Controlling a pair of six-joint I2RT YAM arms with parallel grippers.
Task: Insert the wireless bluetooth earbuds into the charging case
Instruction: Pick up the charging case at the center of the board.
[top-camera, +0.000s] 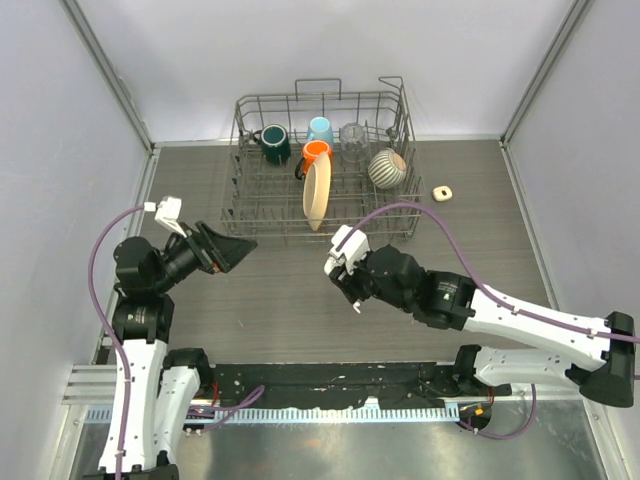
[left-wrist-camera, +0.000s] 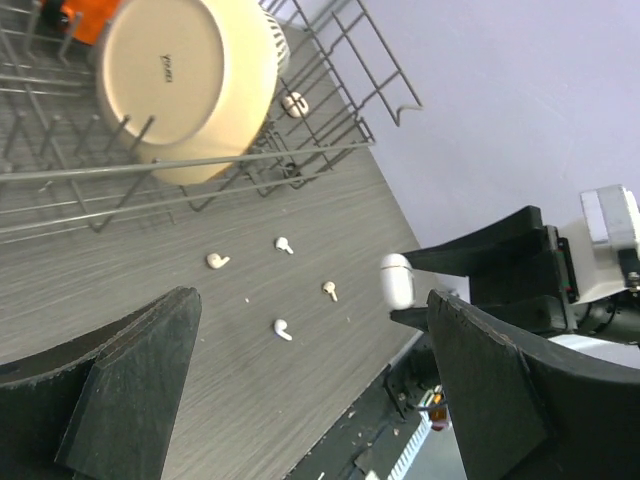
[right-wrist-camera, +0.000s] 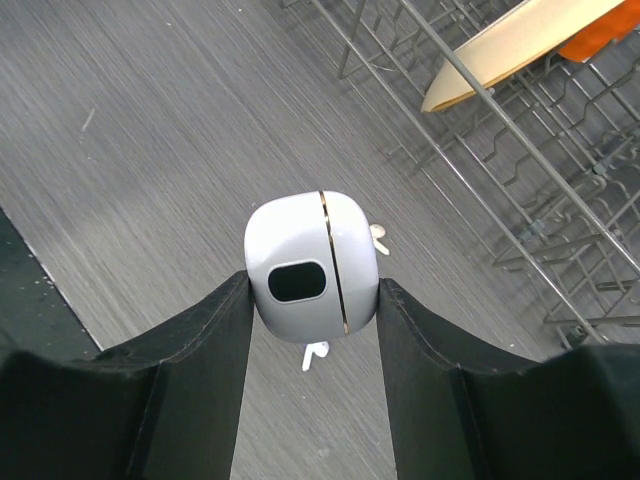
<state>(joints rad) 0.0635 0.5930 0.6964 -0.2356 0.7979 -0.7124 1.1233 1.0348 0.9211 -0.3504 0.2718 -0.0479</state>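
Observation:
My right gripper (right-wrist-camera: 312, 300) is shut on the white charging case (right-wrist-camera: 312, 277) and holds it above the table; the lid is closed. The case also shows in the left wrist view (left-wrist-camera: 396, 280), pinched between the right fingers. Several tiny white earbuds lie loose on the table: (left-wrist-camera: 217, 261), (left-wrist-camera: 284, 244), (left-wrist-camera: 329, 290), (left-wrist-camera: 282, 329). Two of them show under the case in the right wrist view (right-wrist-camera: 378, 235), (right-wrist-camera: 315, 353). My left gripper (left-wrist-camera: 310, 400) is open and empty, above the table to the left of the earbuds (top-camera: 238, 250). In the top view the right gripper (top-camera: 338, 275) hides the earbuds.
A wire dish rack (top-camera: 400, 105) stands at the back with mugs, a striped cup and a cream bowl (left-wrist-camera: 185, 85). A beige twin case (top-camera: 443, 192) lies right of the rack. The table's near edge (left-wrist-camera: 400, 370) is close to the earbuds.

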